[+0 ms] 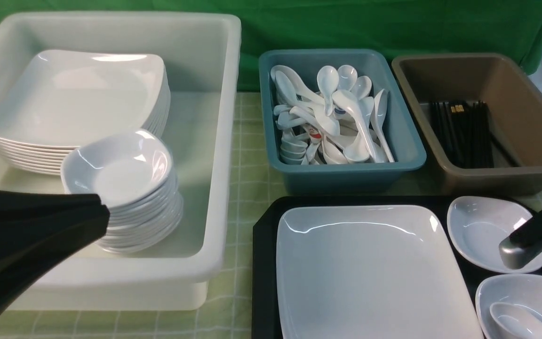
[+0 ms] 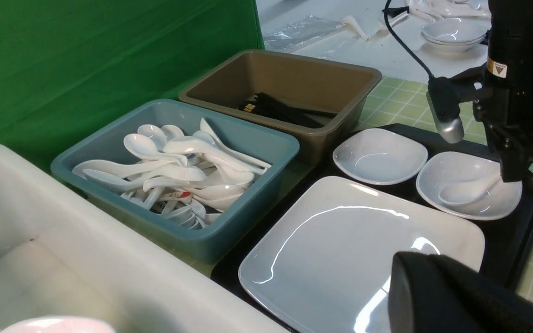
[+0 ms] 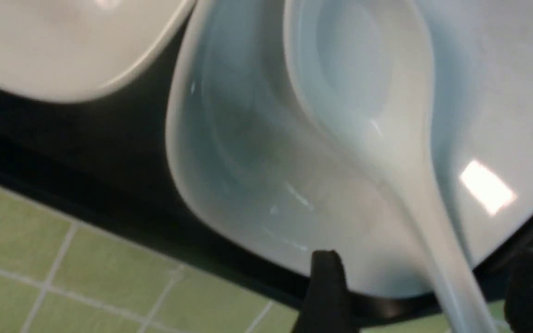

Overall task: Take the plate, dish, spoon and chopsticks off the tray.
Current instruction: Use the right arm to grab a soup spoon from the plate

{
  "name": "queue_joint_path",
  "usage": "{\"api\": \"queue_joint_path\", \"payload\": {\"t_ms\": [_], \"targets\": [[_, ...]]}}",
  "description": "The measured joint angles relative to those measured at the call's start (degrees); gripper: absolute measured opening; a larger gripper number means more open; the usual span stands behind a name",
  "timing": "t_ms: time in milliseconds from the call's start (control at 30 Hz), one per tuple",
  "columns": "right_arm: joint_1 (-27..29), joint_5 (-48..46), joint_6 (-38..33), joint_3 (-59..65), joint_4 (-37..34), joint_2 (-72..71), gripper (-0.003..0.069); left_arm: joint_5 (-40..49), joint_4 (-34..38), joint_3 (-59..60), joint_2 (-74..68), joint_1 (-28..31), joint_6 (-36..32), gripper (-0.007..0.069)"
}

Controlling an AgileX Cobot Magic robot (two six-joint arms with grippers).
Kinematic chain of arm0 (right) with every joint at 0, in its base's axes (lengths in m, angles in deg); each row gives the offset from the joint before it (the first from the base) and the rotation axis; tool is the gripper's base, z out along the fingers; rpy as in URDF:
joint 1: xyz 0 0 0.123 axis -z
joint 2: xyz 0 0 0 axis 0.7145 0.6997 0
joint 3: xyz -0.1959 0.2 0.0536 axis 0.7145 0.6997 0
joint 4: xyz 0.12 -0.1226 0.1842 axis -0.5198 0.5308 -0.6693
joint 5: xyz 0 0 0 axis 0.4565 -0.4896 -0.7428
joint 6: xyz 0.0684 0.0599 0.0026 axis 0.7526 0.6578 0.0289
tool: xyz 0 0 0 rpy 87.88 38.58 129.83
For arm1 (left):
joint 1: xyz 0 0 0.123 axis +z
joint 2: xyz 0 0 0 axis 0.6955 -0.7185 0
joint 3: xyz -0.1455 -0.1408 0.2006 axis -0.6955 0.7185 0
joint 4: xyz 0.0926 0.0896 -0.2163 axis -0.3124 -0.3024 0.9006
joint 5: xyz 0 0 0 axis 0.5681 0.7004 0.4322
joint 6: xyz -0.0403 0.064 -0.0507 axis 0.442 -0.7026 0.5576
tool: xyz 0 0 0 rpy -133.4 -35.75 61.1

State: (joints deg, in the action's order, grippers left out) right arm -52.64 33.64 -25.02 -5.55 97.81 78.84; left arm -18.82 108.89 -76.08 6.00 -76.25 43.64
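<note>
On the black tray (image 1: 264,263) lie the large square white plate (image 1: 370,273) and two small white dishes. The far dish (image 1: 487,230) is empty. The near dish (image 1: 515,289) holds the white spoon (image 1: 515,321). My right gripper (image 3: 428,296) is open at this dish's rim, with the spoon's handle (image 3: 451,282) between its fingers and a gap on either side. My left gripper (image 1: 104,212) is shut and empty in front of the white tub. Black chopsticks (image 1: 464,132) lie in the brown tub; none shows on the tray.
A white tub (image 1: 224,141) at the left holds a stack of square plates (image 1: 78,103) and a stack of small dishes (image 1: 120,179). A teal tub (image 1: 407,141) with several spoons and a brown tub (image 1: 525,108) stand behind the tray.
</note>
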Motion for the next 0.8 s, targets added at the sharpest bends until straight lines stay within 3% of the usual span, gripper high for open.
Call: {"api": "queue_joint_path", "payload": {"t_ms": [133,367,800], "targets": [[0.0,4.7,-0.9,0.4,1.4,1.0,0.0510,0.0,0.0,0.0,0.0,0.0,0.0,0.0011],[0.0,3.5,-2.0,0.6,1.5,4.1,0.0449,0.0,0.1,0.0,0.0,0.0,0.0,0.0011],[0.0,4.8,-3.6,0.6,1.5,9.3,0.0431,0.0,0.0,0.0,0.0,0.0,0.0,0.0011]]}}
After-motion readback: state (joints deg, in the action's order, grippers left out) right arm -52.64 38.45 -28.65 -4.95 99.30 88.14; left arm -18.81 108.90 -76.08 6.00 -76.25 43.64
